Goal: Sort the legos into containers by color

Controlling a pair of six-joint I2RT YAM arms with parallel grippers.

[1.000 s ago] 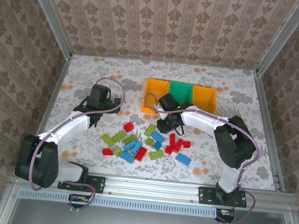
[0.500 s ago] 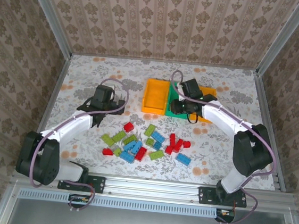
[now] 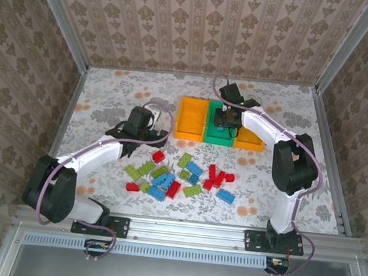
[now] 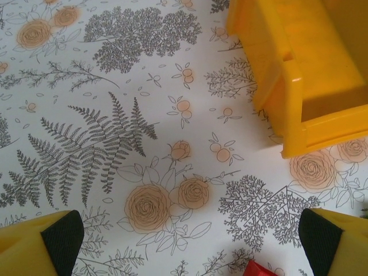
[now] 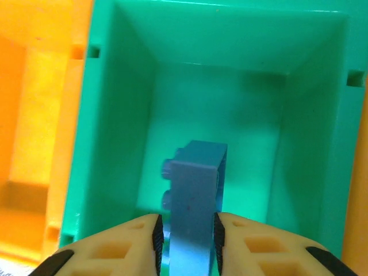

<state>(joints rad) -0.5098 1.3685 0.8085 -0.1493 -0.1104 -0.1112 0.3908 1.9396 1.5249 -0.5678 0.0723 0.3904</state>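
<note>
**Blue brick [image 5: 195, 190] pinched over the green bin [image 5: 123, 115]**

The right pincer [image 5: 188, 241] clamps the upright blue brick between its pads, above the bin's hollow. The left pincer [image 4: 190, 230] hangs spread wide and empty over the table [image 4: 86, 75], near an orange bin [image 4: 299, 86].

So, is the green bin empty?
Yes, empty: the green bin floor looks bare; the right hand holds the blue brick over it.

Left arm extended to centre-left of frame; left gripper [image 4: 188, 238] jaws spread wide. Right arm stretched to upper centre; right gripper [image 5: 187, 244] clamping blue lego [image 5: 195, 184].
</note>
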